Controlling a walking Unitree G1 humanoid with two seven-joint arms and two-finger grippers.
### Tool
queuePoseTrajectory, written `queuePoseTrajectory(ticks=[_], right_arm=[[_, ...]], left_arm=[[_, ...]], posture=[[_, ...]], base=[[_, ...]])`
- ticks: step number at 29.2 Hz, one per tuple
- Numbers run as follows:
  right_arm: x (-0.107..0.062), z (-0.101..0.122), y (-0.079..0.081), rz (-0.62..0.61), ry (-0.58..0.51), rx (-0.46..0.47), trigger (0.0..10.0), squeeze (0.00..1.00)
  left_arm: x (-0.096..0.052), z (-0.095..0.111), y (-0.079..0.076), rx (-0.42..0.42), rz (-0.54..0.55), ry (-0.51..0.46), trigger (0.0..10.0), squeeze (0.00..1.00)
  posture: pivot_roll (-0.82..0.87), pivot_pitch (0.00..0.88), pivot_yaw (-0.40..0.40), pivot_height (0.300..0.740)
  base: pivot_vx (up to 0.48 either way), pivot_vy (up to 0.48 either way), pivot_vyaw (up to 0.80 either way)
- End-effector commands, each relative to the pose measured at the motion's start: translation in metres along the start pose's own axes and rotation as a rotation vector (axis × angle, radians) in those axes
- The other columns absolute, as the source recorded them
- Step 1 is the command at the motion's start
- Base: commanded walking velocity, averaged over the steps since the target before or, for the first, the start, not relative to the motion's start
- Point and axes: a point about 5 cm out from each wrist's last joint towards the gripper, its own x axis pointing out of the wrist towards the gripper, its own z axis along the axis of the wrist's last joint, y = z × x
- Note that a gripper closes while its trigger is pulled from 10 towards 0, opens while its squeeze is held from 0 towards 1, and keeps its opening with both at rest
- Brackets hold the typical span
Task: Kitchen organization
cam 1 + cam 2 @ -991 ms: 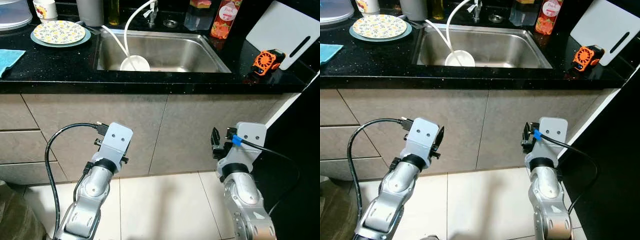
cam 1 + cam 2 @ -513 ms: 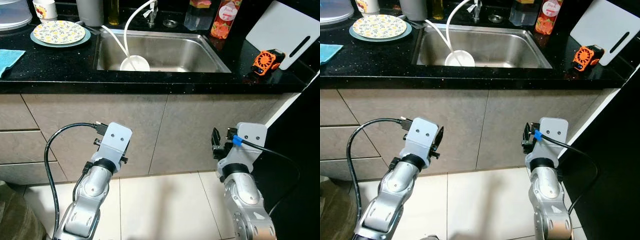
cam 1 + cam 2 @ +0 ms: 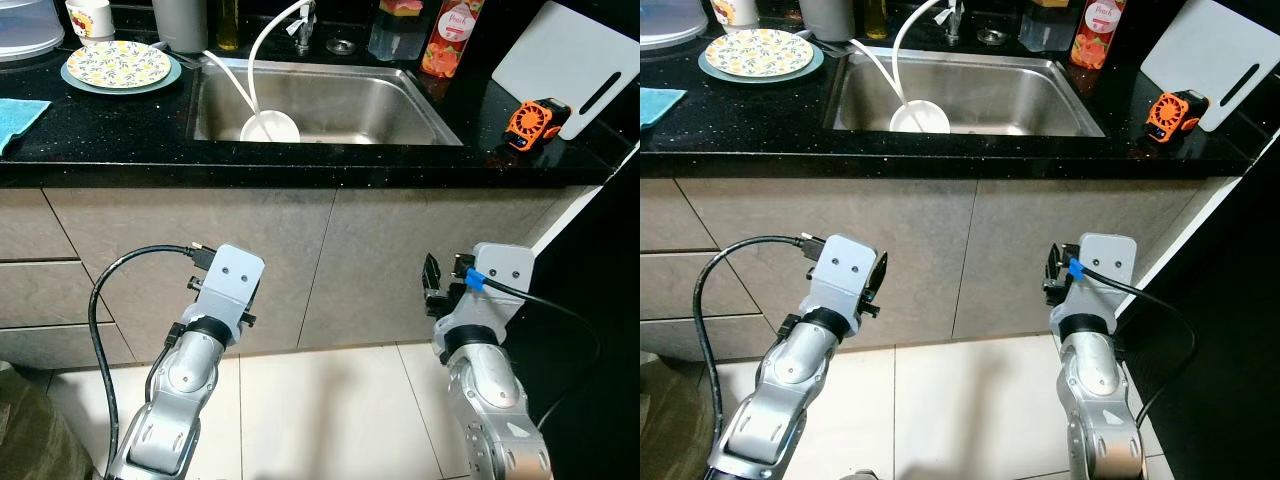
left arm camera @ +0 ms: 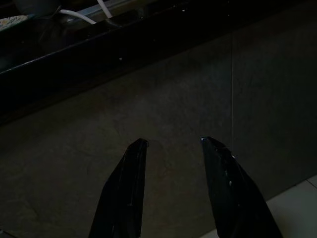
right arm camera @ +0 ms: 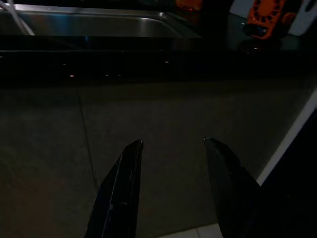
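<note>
Two grippers hang low in front of the cabinet doors (image 3: 330,260), below the black counter (image 3: 120,135), each with its fingers spread apart and nothing between them. The left gripper (image 4: 171,141) and the right gripper (image 5: 172,143) appear in their wrist views as pairs of dark fingers against shaded door panels; in the head views the fingers themselves sit behind the silver wrist housings and are hard to make out.

Much is cut off along the far edge of the counter: a clear lidded container (image 3: 28,28) at the left corner, a cup (image 3: 90,17) behind the flowered plate (image 3: 118,65), a grey canister (image 3: 181,22), and the tops of a clear jug (image 3: 398,32) and a red-labelled bottle (image 3: 452,38). A blue cloth (image 3: 18,115) is cropped at the left border.

Inside the steel sink (image 3: 400,95) lies a round white dish (image 3: 270,127), with one white hose (image 3: 255,60) curving down to it from the tap (image 3: 303,25) and another white piece reaching it from the sink's left rim. Right of the sink, an orange and black gadget (image 3: 535,123) rests just beside a white cutting board (image 3: 565,62) leaning at the corner. What the gadget is cannot be told. Drawers (image 3: 40,290) stand left of the doors, above pale floor tiles (image 3: 330,410). A black cable (image 3: 110,300) loops from the left wrist.
</note>
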Motion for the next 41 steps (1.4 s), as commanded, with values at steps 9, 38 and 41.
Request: queuePoseTrajectory(ticks=[9, 38, 41], right_arm=[[-0.0013, -0.0044, -0.0039, -0.004, 0.028, -0.009, 10.0, 0.00], [-0.0015, -0.0065, -0.0027, -0.002, 0.033, -0.010, 10.0, 0.00], [-0.0028, -0.0082, -0.0034, 0.002, 0.038, -0.005, 10.0, 0.00]], left_arm=[[0.0001, 0.0014, -0.0043, -0.003, -0.009, 0.002, 10.0, 0.00], [-0.0005, -0.0018, -0.0058, 0.000, -0.013, 0.007, 10.0, 0.00], [-0.0009, -0.0025, -0.0057, -0.004, -0.014, 0.009, 10.0, 0.00]], posture=[[0.16, 0.084, -0.089, 0.740], [0.17, 0.052, -0.086, 0.740], [0.17, 0.047, -0.091, 0.740]], base=[[0.000, 0.000, 0.00], [0.000, 0.000, 0.00], [0.000, 0.000, 0.00]])
